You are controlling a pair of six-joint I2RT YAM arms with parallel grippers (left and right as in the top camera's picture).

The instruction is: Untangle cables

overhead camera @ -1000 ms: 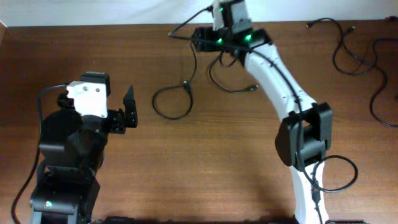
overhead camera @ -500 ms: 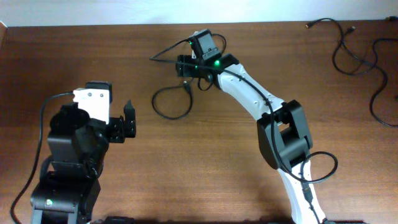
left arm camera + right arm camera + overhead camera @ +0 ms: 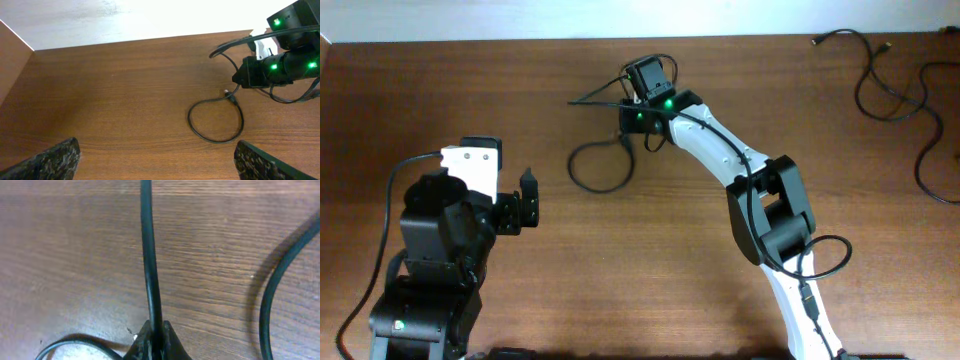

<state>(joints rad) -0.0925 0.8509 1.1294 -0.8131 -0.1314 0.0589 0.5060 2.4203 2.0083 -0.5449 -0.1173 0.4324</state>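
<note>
A black cable (image 3: 570,170) lies in a loop left of the table's middle. My right gripper (image 3: 623,122) is down at the top of that loop, shut on the black cable. The right wrist view shows the cable (image 3: 147,255) pinched between the closed tips of the right gripper (image 3: 155,341). My left gripper (image 3: 527,198) hangs open to the left of the loop, apart from it. In the left wrist view the cable loop (image 3: 189,119) lies ahead of the wide-open left gripper (image 3: 157,162), with nothing between its fingers (image 3: 52,160).
More black cables (image 3: 890,85) lie tangled at the table's back right corner, one running along the right edge (image 3: 925,165). The right arm's own lead (image 3: 840,265) curls beside its base. A brown side wall (image 3: 12,55) borders the table's left.
My right gripper came from the back edge forward and left to the loop, then shut on the black cable. The left arm shifted only slightly and stayed open.
</note>
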